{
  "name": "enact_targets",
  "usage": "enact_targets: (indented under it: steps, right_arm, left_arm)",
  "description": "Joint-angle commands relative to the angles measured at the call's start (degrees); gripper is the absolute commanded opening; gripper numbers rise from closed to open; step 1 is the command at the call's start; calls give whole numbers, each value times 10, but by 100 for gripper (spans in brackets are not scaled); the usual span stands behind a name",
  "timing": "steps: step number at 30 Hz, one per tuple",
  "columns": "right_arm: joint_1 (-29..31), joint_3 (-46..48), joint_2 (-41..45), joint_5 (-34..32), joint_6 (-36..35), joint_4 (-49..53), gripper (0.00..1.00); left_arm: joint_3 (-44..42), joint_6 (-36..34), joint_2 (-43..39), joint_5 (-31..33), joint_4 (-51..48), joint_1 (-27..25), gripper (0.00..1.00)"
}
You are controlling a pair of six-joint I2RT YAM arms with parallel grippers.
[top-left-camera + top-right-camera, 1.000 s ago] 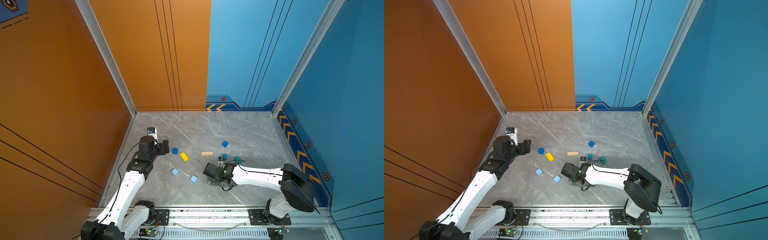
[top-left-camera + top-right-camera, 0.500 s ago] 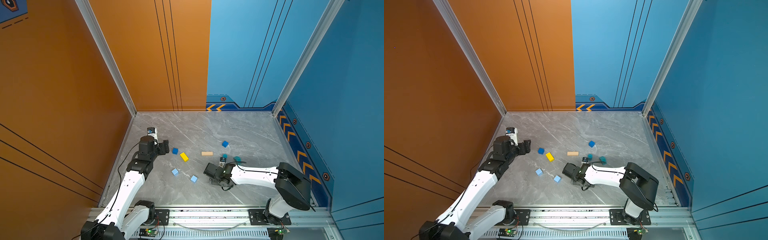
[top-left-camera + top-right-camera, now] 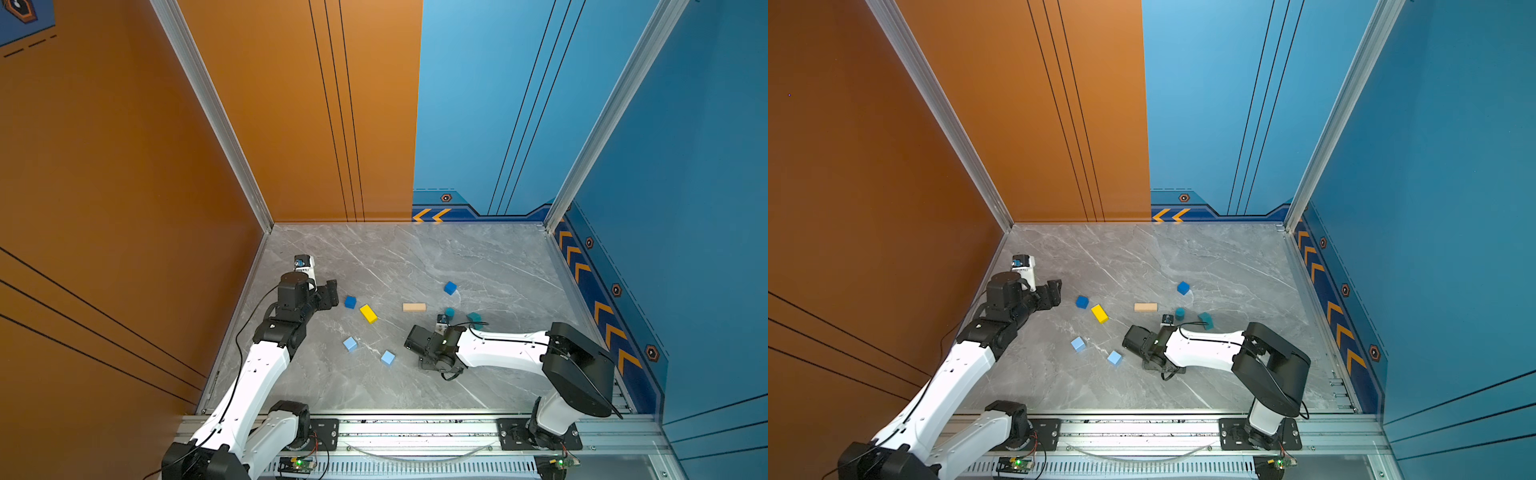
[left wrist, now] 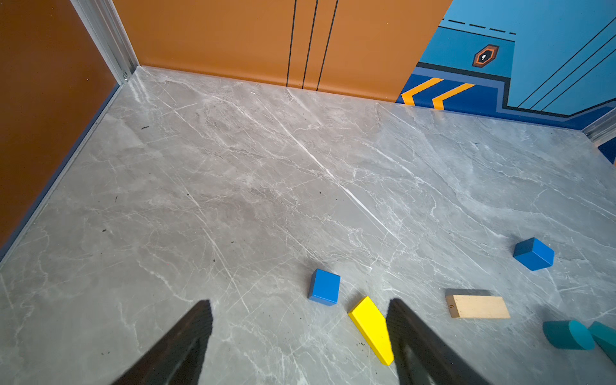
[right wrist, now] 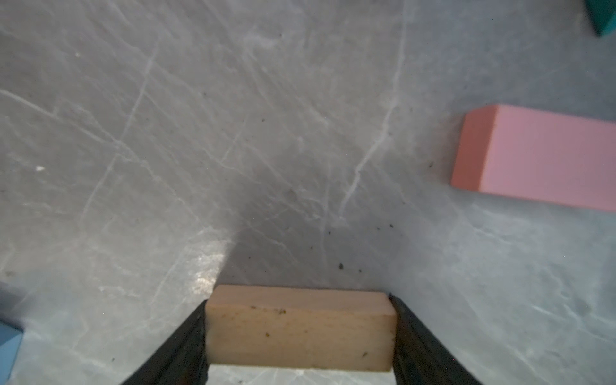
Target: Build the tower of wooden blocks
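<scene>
My right gripper is low over the floor, shut on the two ends of a tan plank; in both top views its body hides that plank. A pink slab lies just beside it. My left gripper is open and empty near the left wall, pointing at a dark blue cube and a yellow bar. Loose wood blocks lie around: another tan plank, a second dark blue cube, a teal cylinder, a teal prism and two light blue cubes. No tower shows.
Orange wall runs close along the left arm; the back wall is half orange, half blue, and the right wall is blue. A metal rail with both arm bases borders the front. Bare marble floor stretches behind the blocks toward the back wall.
The right gripper's jaws have closed in onto the tan plank. The left arm has not moved and the loose blocks lie where they were.
</scene>
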State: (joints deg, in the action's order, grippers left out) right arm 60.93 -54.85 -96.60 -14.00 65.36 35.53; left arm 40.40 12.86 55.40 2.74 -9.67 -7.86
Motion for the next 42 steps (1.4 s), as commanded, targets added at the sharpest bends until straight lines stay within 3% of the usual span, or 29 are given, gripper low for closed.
enact_targets:
  steps: [1, 16, 29, 42]
  right_arm:
    - [-4, -28, -20, -13, -40, 24, 73]
    - [-64, -162, -117, 28, -174, 23, 73]
    - [-106, -222, -177, 65, -213, 6, 75]
    - [-126, -252, -196, 58, -233, 2, 75]
  left_arm:
    - [-7, -13, -8, 5, 8, 5, 84]
    - [-3, -9, 1, 2, 7, 8, 83]
    - [5, -4, 29, 3, 10, 12, 83]
    - [6, -4, 33, -5, 14, 13, 82]
